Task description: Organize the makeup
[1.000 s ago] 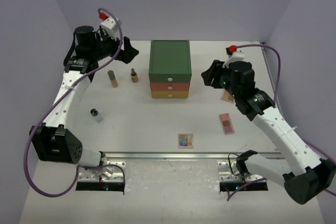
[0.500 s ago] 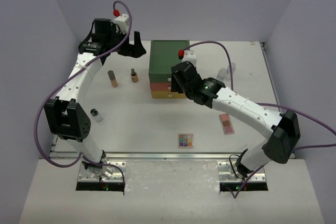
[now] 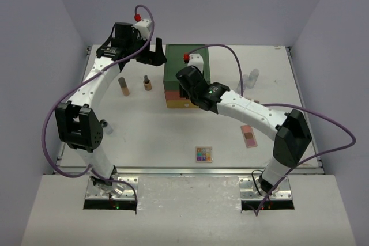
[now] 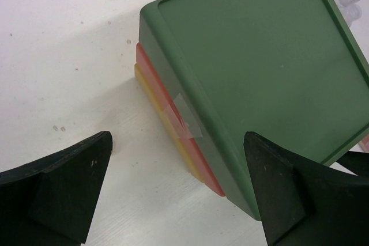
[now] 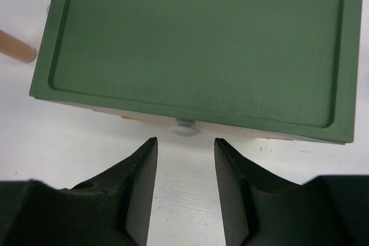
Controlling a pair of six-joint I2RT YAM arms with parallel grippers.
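Top external view: the three-drawer box (image 3: 185,64), green on top with orange and yellow drawers below, stands at the far middle of the table (image 3: 144,136). The left gripper (image 3: 154,53) hangs just beside its far left corner. The right gripper (image 3: 187,84) reaches across to the drawer fronts, its fingertips hidden under its own wrist.

The makeup lies scattered and none of it is held. Two peach tubes (image 3: 124,86) stand left of the box, and a small dark-capped bottle (image 3: 104,124) sits near the left arm. A clear bottle (image 3: 252,78) is far right, a flat compact (image 3: 248,136) near right, and the eyeshadow palette (image 3: 203,154) near the front edge. Any print on them is too small to read.

Left wrist view: the left gripper's fingers (image 4: 63,188) are spread wide with nothing between them, looking down on the box's side and green top. This view alone shows a strip of clear tape (image 4: 185,120) stuck across the side of the drawers. Clear bottles show blurred at the upper right corner.

Right wrist view: the right gripper's fingers (image 5: 138,188) stand a narrow gap apart, just short of the small pale knob (image 5: 185,126) under the green top's front edge, not touching it. One peach tube pokes in at the left edge. No writing shows on the box.
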